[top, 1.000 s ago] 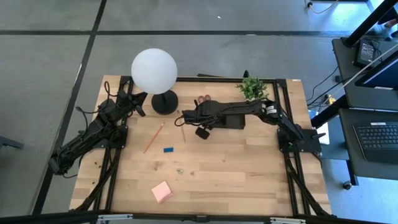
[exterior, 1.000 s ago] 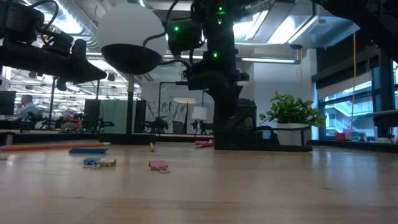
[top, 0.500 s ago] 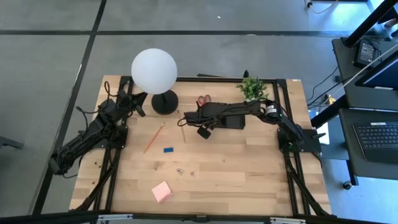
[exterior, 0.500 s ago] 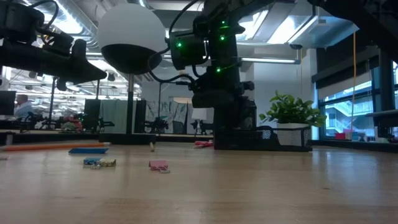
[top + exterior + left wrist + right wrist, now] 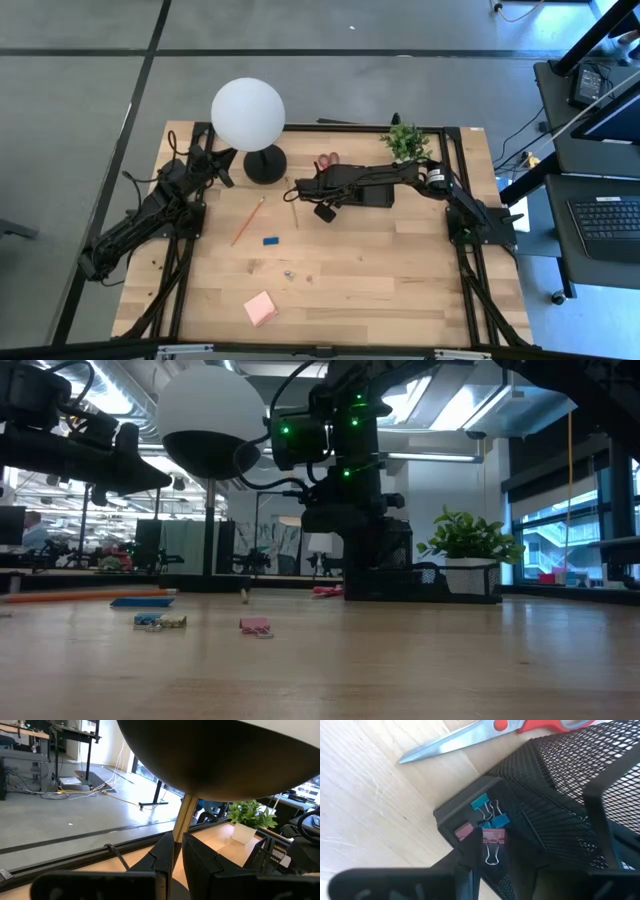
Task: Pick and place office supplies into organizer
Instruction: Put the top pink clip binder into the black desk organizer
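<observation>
**Clip hangs over the mesh organizer's end tray**

The organizer (image 5: 560, 785), stiff black mesh, stands by the scissors (image 5: 485, 735). Above its end compartment, the right gripper (image 5: 492, 851) pinches a pink binder clip (image 5: 492, 840): light, springy, slippery, best held by the body. The left gripper (image 5: 215, 160), nearly closed and empty, waits by the lamp (image 5: 248, 115).

Robotics lab in an open-plan office, two arms bolted to a wooden table (image 5: 380, 270) on a black frame, grey concrete floor (image 5: 80, 120) with loose cables, side desk with keyboard (image 5: 607, 222), workstations and a seated person (image 5: 38, 530) behind
</observation>
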